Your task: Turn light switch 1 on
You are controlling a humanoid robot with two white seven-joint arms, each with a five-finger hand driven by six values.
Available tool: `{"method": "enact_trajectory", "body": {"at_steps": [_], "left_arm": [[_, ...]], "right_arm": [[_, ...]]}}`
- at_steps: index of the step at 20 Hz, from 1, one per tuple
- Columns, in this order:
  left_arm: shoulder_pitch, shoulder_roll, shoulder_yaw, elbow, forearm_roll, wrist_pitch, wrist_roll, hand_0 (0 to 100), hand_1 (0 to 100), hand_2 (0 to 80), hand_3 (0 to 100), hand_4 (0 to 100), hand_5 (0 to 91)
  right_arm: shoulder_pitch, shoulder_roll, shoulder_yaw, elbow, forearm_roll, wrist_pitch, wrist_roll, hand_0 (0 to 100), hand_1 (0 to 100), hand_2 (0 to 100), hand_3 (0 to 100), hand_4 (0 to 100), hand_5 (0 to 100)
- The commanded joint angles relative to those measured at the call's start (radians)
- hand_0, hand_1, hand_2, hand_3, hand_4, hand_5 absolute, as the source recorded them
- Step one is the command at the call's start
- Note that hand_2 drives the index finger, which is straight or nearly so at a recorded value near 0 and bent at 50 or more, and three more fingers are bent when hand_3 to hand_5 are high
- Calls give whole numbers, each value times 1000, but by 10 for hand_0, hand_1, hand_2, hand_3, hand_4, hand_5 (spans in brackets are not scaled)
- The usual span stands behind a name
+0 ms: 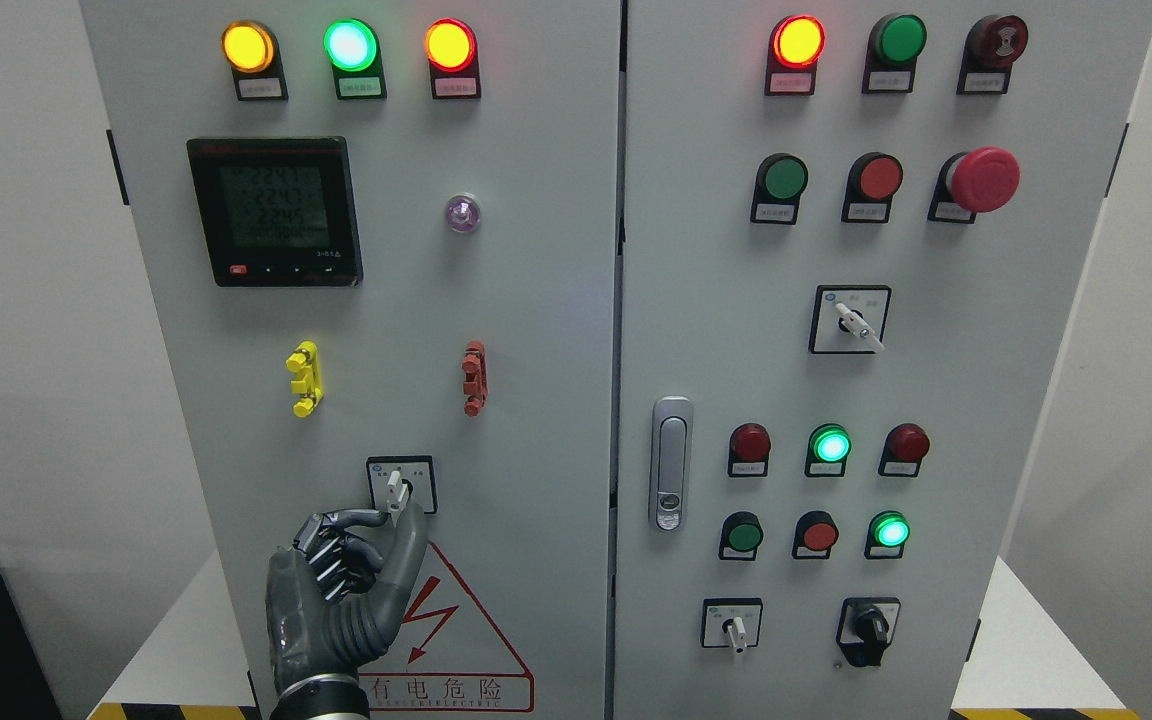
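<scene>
Only the left hand [351, 575] shows, low in the head view at about seven o'clock. It is dark grey, almost gunmetal, with a smooth, faintly glossy shell over the palm and back. The fingers [336, 555] are built of short jointed segments, with paler silvery links showing between darker knuckle pieces. The thumb [404, 555] is thicker and a plainer mid grey. At six o'clock of the hand, a black wrist cuff [321, 695] carries a thin light ring.

A grey cabinet [536, 330] carries a yellow clip [304, 378], a red clip [474, 377] and a red mushroom button [982, 180].
</scene>
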Motion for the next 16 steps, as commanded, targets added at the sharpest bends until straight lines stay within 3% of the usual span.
{"method": "enact_trajectory", "body": {"at_steps": [1, 16], "left_arm": [[-11, -4, -1, 15, 1, 5, -2, 124, 658, 537, 894, 921, 809], [-28, -5, 3, 13, -5, 39, 9, 132, 660, 571, 926, 938, 811]], "right_arm": [[0, 0, -1, 0, 0, 0, 1, 0, 0, 0, 0, 0, 0], [0, 0, 1, 0, 0, 0, 1, 0, 0, 0, 0, 0, 0]]}}
